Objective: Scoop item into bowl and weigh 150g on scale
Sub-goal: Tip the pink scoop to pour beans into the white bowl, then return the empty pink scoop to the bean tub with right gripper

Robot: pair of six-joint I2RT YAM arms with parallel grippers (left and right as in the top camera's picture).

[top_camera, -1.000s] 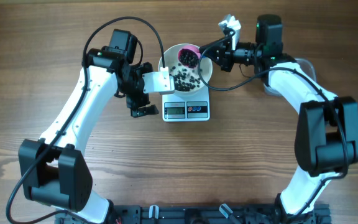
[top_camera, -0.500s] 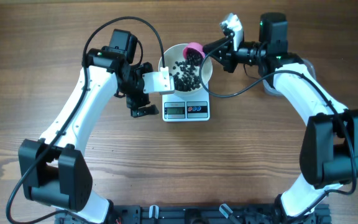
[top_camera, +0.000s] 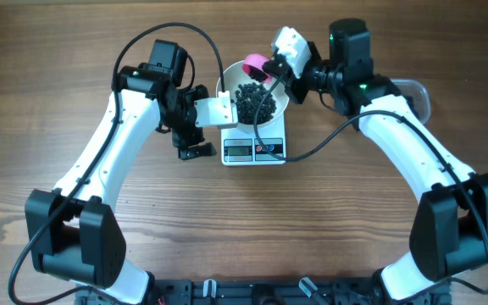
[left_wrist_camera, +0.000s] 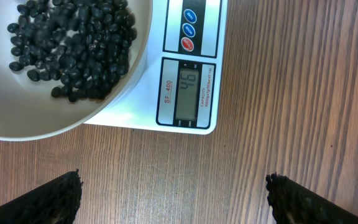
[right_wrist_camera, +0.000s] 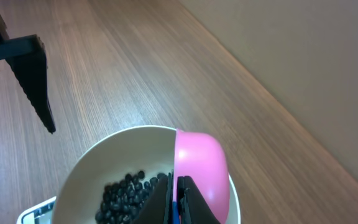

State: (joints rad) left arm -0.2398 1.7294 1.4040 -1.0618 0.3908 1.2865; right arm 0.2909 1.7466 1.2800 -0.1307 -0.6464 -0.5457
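The white bowl (top_camera: pixel 271 108) stands on the white scale (top_camera: pixel 278 154) and holds a heap of black beans (top_camera: pixel 251 100). From the left wrist I see the beans (left_wrist_camera: pixel 73 43) and the scale's display (left_wrist_camera: pixel 188 90), which reads 46. My right gripper (top_camera: pixel 269 73) is shut on the blue handle of the pink scoop (top_camera: pixel 253 63), which is tipped on its side over the bowl's far rim. In the right wrist view the scoop (right_wrist_camera: pixel 201 165) hangs above the bowl (right_wrist_camera: pixel 86 165), just past my right gripper (right_wrist_camera: pixel 174 186). My left gripper (top_camera: pixel 191 142) stands open and empty left of the scale, over bare wood (left_wrist_camera: pixel 174 180).
A clear plastic tub (top_camera: pixel 415 90) sits at the back right, mostly hidden behind my right arm. One finger of the left gripper (right_wrist_camera: pixel 35 81) shows in the right wrist view, left of the bowl. Black cables run over both arms.
My right gripper has swung left with the scoop and turned it over the bowl's far rim. The bean heap in the bowl has grown. The left arm has not moved.
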